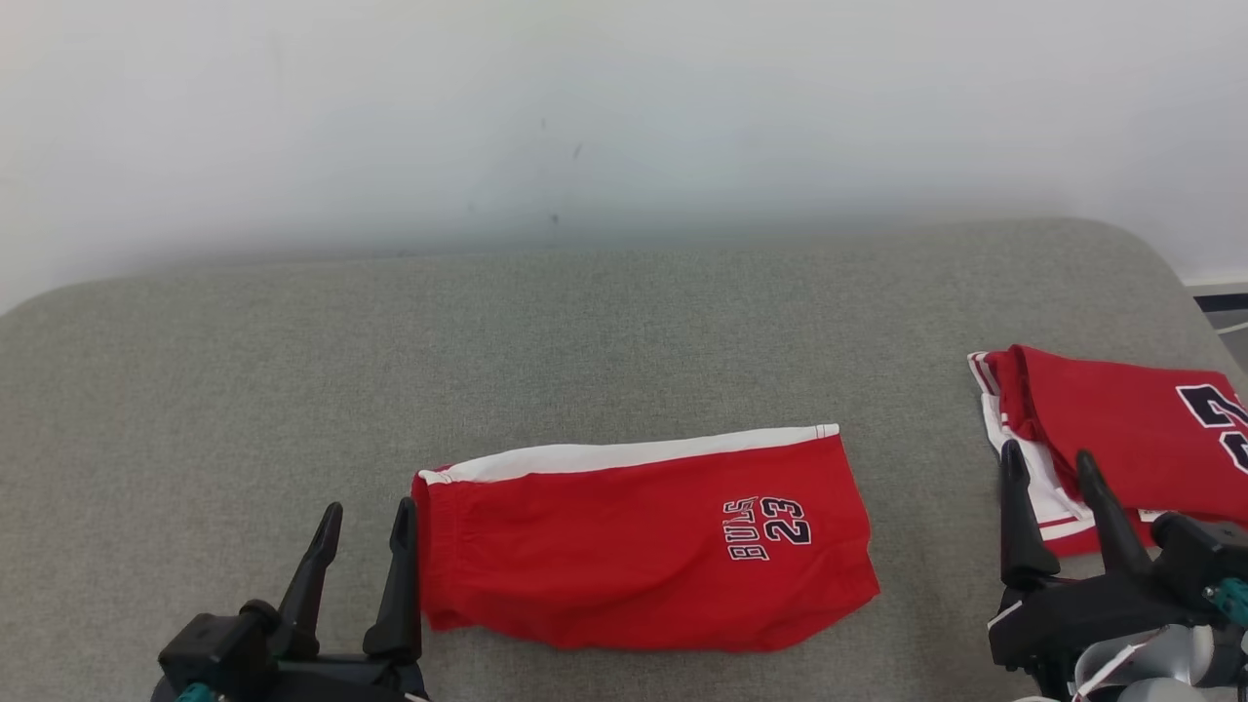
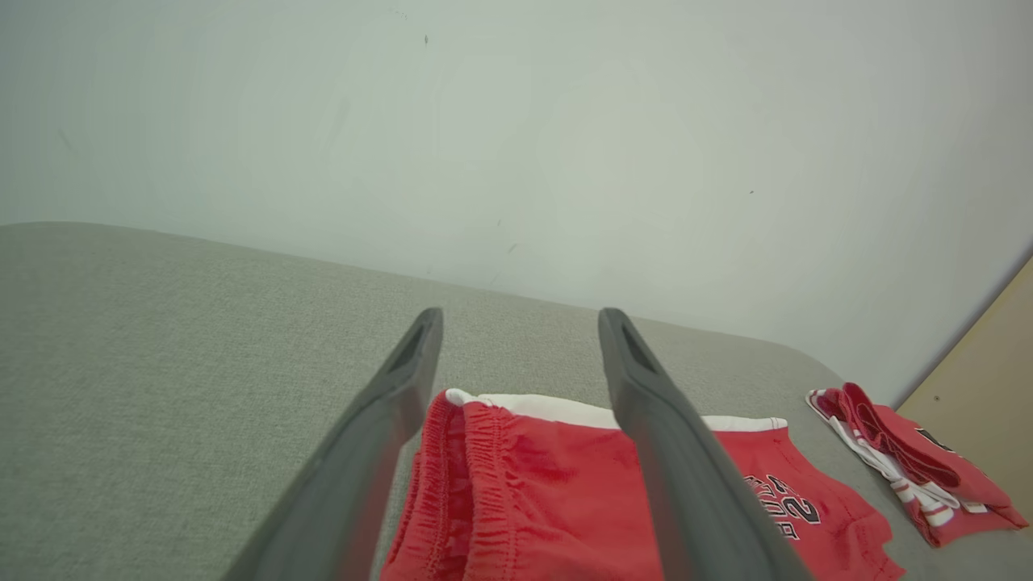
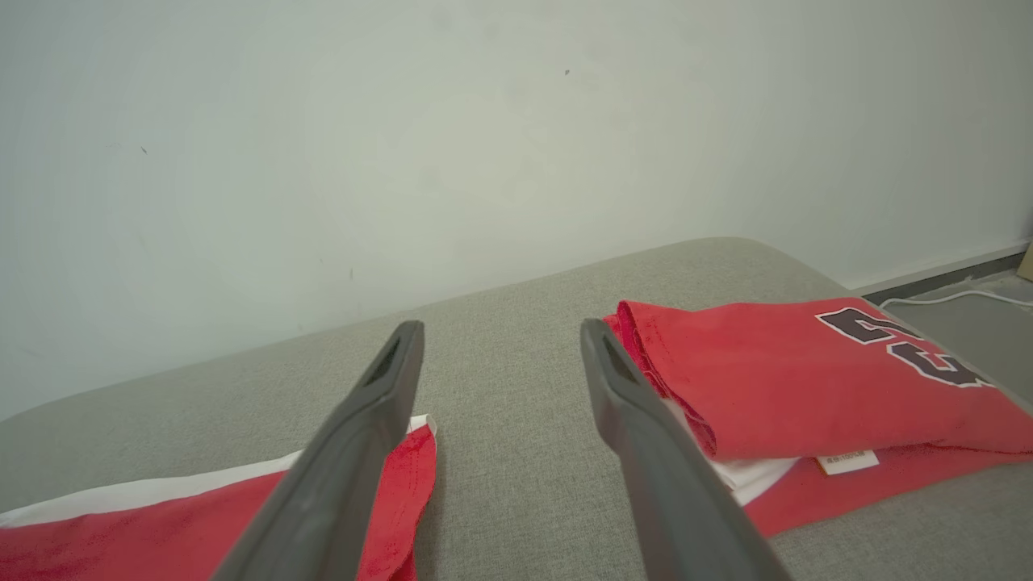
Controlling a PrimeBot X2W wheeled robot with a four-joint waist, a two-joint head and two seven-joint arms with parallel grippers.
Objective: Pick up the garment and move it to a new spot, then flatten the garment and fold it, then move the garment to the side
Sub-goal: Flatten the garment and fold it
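My two claws hang open and empty over the grey cushion [image 1: 292, 341], neither one grasping anything. The left claw [image 1: 370, 507] is just beside the gathered waistband [image 2: 460, 484] of the red shorts [image 1: 634, 546]. The right claw [image 1: 1048, 453] is well apart from them, its fingers standing in front of a folded red jersey [image 1: 1150, 419] at the cushion's right end. The shorts, which I take to be my garment, lie flat at the middle of the cushion near its front edge. They are doubled along their length, white side stripe [image 1: 634, 453] at the far edge and the number print facing up. The trouble I foresee begins at that waistband. It is thick, elastic and in two layers; if I close on the top layer alone, the fold will likely peel open as I lift, and the shorts will need flattening. A one-ended pull with the left claw would probably drag the leg end into wrinkles across the rough fabric. My right claw has its own hazard: coming down where it stands, it may catch the jersey's edge instead of the shorts' hem and pull that neat pile apart. The free room on the right looks small, so shorts carried that way could land on the jersey.
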